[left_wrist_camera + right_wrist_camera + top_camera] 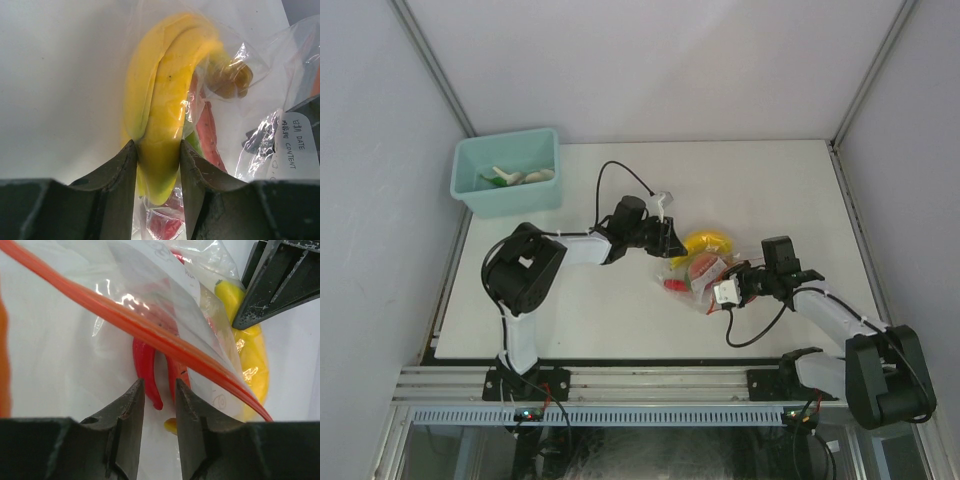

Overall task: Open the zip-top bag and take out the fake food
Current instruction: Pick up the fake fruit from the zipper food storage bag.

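Zip-top bag (705, 275) lies on the table (610, 325) between my two grippers. Its zip strip (150, 332) crosses just ahead of the right gripper (159, 382), which is narrowly parted on nothing solid. The left gripper (157, 145) clamps the banana (160, 90) through the film. If I pull now, the bag will likely drag along.
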Robot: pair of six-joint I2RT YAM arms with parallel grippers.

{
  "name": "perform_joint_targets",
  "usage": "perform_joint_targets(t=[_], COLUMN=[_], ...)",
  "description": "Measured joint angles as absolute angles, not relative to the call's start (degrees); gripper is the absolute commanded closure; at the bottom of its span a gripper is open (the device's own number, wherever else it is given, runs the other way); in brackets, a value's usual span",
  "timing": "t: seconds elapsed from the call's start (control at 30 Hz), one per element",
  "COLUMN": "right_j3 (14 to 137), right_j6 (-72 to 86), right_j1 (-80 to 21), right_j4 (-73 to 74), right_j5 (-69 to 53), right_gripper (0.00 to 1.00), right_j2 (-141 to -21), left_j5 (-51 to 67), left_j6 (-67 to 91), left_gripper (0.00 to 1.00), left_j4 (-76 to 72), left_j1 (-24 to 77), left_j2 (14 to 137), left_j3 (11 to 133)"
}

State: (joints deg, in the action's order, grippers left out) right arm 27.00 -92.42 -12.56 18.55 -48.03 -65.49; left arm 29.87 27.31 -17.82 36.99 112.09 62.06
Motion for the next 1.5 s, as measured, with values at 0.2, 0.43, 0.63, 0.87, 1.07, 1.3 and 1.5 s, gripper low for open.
perform_joint_targets(t=[0.2, 0.43, 0.63, 0.87, 1.07, 1.3, 1.5], right_j3=[27.0, 27.0, 27.2, 27.6, 27.6, 27.6, 28.6], right_j6=[-92.4, -93.1, -93.1, -93.1, -91.9, -91.0, -91.3], right_j1=[-13.4, -14.4, -15.3, -15.5, -15.5, -15.7, -15.7], right_j4=[13.5, 10.6, 7.7, 5.7, 3.5, 0.5, 0.9], right_j5=[-46.2, -45.2, -44.8, -43.9, -43.2, -42.5, -42.5], right_gripper=[0.7, 0.67, 0.64, 0.55, 0.44, 0.43, 0.56], right_j2=[-69.2, -72.8, -74.3, -75.5, -75.6, -76.2, -77.9], left_j5=[30.2, 30.2, 30.4, 30.9, 31.5, 31.8, 32.4], left_j6=[26.3, 26.3, 26.2, 26.2, 26.3, 26.3, 26.1], left_gripper=[0.64, 0.64, 0.64, 0.64, 0.64, 0.64, 0.64], left_j4=[-17.6, -17.5, -16.8, -16.1, -15.8, -15.5, -15.1], left_j1=[37.3, 38.2, 39.1, 39.5, 39.7, 40.1, 40.8], left_j2=[112.3, 113.1, 114.6, 116.0, 116.8, 117.2, 117.8], left_j3=[62.4, 63.1, 64.1, 65.5, 66.2, 66.6, 67.4])
